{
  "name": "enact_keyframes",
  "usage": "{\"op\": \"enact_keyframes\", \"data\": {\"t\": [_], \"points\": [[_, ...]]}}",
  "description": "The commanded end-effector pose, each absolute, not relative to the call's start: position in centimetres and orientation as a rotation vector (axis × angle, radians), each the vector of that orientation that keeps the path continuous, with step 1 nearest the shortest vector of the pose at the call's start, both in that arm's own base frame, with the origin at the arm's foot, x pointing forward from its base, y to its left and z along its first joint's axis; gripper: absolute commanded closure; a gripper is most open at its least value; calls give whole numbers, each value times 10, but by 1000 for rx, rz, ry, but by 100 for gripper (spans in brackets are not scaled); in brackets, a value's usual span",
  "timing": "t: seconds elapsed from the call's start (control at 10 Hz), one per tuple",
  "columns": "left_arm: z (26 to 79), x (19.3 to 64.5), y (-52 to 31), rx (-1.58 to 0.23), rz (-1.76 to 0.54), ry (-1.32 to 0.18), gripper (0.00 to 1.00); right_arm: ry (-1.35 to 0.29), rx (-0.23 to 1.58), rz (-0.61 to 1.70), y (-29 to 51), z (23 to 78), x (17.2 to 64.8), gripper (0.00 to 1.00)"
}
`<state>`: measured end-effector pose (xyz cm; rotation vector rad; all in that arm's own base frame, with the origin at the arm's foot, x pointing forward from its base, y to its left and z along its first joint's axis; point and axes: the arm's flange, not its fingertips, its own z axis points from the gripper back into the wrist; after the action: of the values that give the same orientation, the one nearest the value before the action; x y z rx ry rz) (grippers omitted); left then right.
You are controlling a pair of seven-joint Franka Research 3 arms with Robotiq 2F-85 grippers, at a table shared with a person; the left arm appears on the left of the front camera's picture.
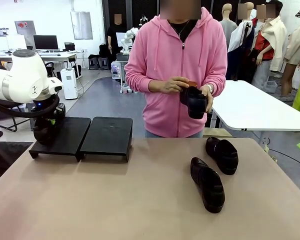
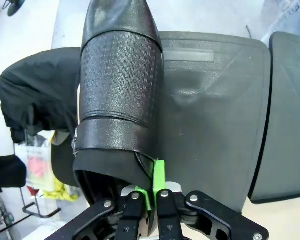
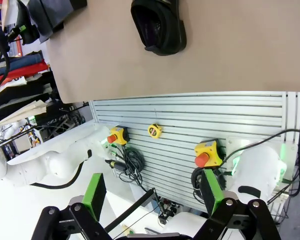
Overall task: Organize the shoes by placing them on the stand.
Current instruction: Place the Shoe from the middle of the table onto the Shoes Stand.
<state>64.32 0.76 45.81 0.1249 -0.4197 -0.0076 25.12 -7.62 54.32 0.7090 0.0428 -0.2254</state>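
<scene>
My left gripper (image 2: 152, 196) is shut on the heel rim of a black embossed shoe (image 2: 121, 85), holding it over the outer edge of the stand's left platform (image 2: 210, 125). From the front, that shoe (image 1: 44, 131) hangs below my left gripper (image 1: 49, 121) at the left platform (image 1: 65, 134); the right platform (image 1: 108, 135) is bare. Two more black shoes (image 1: 223, 155) (image 1: 208, 184) lie on the table at the right. The person holds a fourth shoe (image 1: 195, 101) in both hands. My right gripper (image 3: 152, 196) is open off the table's near edge, a shoe (image 3: 158, 25) far ahead of it.
The tan table (image 1: 115, 200) spreads between the stand and the two lying shoes. The person in a pink hoodie (image 1: 176, 65) stands at the far edge. A slatted grey panel with emergency-stop buttons (image 3: 205, 152) lies below my right gripper.
</scene>
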Motion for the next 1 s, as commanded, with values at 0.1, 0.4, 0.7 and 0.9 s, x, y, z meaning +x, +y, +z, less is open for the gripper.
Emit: {"op": "enact_keyframes", "data": {"t": [0.1,0.4,0.7,0.9], "points": [[462,638,8,138,11,-434,0,33,739,-202,-77,547,253,0],[485,603,0,58,-9,-443,0,33,739,-202,-77,547,253,0],[546,481,-24,-182,-28,-199,0,33,739,-202,-77,547,253,0],[562,412,-35,-406,-44,-181,0,33,739,-202,-77,547,253,0]]}}
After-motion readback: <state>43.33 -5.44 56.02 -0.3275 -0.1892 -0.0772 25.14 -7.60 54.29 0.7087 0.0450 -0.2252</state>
